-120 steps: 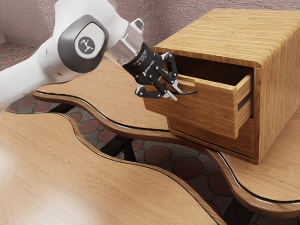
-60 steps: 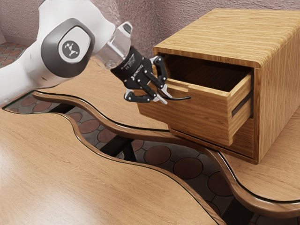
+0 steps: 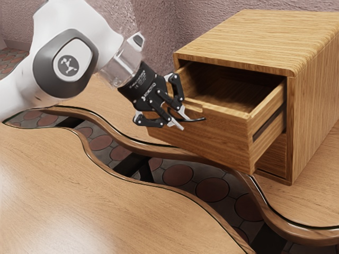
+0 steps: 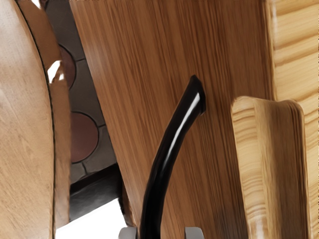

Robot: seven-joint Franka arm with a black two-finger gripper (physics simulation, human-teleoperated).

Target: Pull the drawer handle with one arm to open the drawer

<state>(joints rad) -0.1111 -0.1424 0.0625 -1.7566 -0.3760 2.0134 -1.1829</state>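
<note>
Evidently engaging curved black handle [image 4: 169, 144] with black two-finger gripper [image 3: 181, 117] to drag light-wood drawer [image 3: 212, 135] outward; clamped or apart, cannot tell.

Layout: cabinet on far table, upper drawer standing out of it.
Cabinet [image 3: 296, 47] sits on the far table [image 3: 106, 98], at the exterior view's right. Drawer [image 3: 222, 132] projects from the cabinet toward the view's left. Handle [image 3: 195, 119] is on the drawer front, with the gripper [image 3: 180, 114] at it. Nearer table [image 3: 79, 201] lies in front, with floor [image 3: 212, 188] in the gap between the tables.
</note>
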